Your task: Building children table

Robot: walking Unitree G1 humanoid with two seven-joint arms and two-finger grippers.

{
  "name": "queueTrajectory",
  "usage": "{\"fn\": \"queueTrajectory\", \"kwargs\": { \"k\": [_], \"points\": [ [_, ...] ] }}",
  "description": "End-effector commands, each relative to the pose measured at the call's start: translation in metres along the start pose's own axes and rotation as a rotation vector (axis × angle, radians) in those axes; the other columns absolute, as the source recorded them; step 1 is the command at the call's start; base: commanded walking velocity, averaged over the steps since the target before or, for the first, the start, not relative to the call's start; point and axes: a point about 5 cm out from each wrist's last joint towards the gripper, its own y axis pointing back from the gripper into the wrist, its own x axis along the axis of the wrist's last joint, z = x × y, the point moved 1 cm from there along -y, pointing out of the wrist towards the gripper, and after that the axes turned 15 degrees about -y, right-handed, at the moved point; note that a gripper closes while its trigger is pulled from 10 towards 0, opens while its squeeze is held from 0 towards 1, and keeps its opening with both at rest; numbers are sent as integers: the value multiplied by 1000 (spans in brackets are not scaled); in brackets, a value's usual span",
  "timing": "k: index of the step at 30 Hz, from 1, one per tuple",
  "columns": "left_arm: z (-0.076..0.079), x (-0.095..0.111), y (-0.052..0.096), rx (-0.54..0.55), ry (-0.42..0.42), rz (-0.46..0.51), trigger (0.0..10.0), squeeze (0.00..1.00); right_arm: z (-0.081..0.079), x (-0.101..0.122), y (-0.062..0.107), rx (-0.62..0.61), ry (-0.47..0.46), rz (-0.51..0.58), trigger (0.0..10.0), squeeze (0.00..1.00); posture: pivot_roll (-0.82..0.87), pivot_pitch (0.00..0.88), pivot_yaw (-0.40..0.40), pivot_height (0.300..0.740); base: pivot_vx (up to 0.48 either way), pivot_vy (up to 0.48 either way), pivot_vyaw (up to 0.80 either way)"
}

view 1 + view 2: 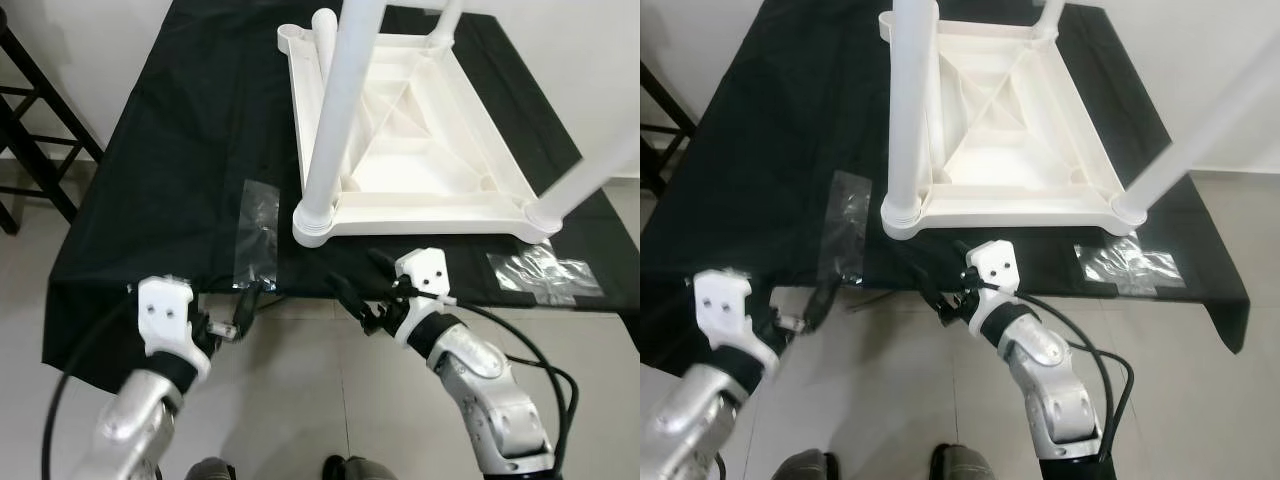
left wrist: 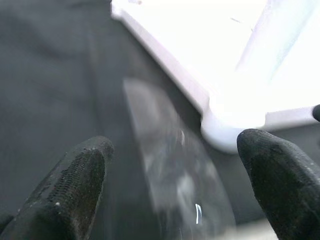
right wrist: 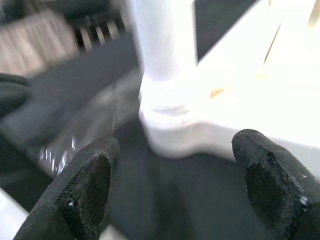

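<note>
A white plastic children's table (image 1: 400, 130) lies upside down on a black cloth (image 1: 170, 170). White legs stand in its near-left corner (image 1: 335, 110), its near-right corner (image 1: 585, 180) and a far corner; the far-left socket (image 1: 295, 36) holds none. My left gripper (image 1: 243, 305) hovers open at the cloth's front edge, below a clear plastic bag (image 1: 258, 228). My right gripper (image 1: 362, 293) is open too, just in front of the near-left leg's socket (image 3: 170, 120). Nothing sits between either pair of fingers.
A second clear plastic bag (image 1: 545, 270) lies on the cloth at the front right. A dark wooden chair (image 1: 30, 130) stands to the left. Light floor tiles (image 1: 300, 400) lie in front of the cloth, and black cables trail from both arms.
</note>
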Motion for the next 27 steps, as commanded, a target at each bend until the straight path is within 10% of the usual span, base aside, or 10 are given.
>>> {"fn": "queueTrajectory", "kwargs": {
  "k": [1,12,27],
  "points": [
    [-1,8,0,-30,11,24,10000,0,-5,3,8,72,-29,1,10000,0,83,226,-104,740,345,0,0],
    [-7,22,-4,-61,-11,71,10000,0,-27,11,23,361,-60,-71,10000,0,80,221,-104,740,349,0,0],
    [-16,17,-8,-2,-24,-1,10000,0,-7,26,23,354,38,-107,10000,0,80,222,-104,740,85,81,0]
  ]
}}
